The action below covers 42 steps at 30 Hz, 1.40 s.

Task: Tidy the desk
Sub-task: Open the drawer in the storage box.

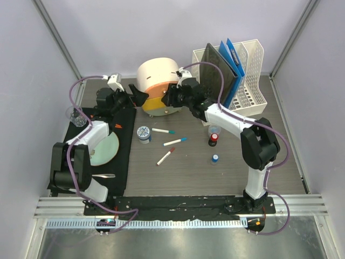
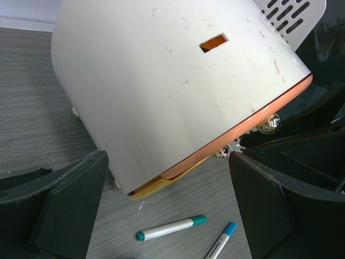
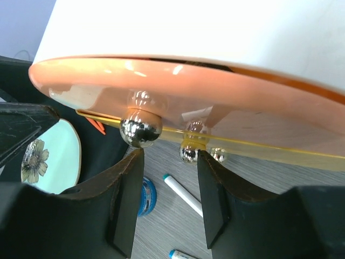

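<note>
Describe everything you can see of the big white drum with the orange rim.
The white drum is a scuffed, plastic-looking cylinder with an orange rim, a rectangular slot in its wall, and a yellow drawer front and chrome ball knobs on its front. It stands upright at the far middle of the desk, with the right end effector at its front.

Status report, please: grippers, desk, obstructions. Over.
Left gripper open, facing white drum. Right gripper at its orange rim, grip unclear. Desk untidy: markers scattered.

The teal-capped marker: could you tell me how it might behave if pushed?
Round-barrelled, lying flat on the smooth desk, the teal-capped marker would probably roll sideways. Slim and short, it is likely light and stiff.
</note>
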Each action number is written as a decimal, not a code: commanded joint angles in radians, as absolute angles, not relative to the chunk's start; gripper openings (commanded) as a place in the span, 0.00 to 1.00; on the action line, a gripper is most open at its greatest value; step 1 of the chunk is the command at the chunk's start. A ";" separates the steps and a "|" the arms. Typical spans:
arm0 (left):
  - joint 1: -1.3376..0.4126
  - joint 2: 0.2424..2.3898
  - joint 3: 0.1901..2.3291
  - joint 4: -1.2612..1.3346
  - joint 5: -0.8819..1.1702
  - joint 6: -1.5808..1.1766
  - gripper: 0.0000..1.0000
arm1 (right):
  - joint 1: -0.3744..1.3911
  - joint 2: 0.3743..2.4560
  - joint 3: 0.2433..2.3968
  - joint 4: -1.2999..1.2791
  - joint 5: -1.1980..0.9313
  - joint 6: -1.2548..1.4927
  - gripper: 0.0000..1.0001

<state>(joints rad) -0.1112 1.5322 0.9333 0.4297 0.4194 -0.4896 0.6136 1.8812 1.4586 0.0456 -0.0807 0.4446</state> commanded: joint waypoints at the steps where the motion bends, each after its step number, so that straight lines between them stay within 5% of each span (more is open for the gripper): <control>1: -0.113 1.549 0.982 0.482 0.411 -0.474 1.00 | 0.609 1.899 1.457 0.109 -0.100 0.463 0.50; 42: -0.114 1.574 1.002 0.443 0.439 -0.466 1.00 | 0.598 1.945 1.433 0.166 -0.089 0.495 0.42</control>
<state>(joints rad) -0.1112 1.5795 0.9630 0.4191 0.4305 -0.4877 0.6044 1.9514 1.4296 0.1089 -0.0917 0.4961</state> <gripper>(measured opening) 0.996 0.421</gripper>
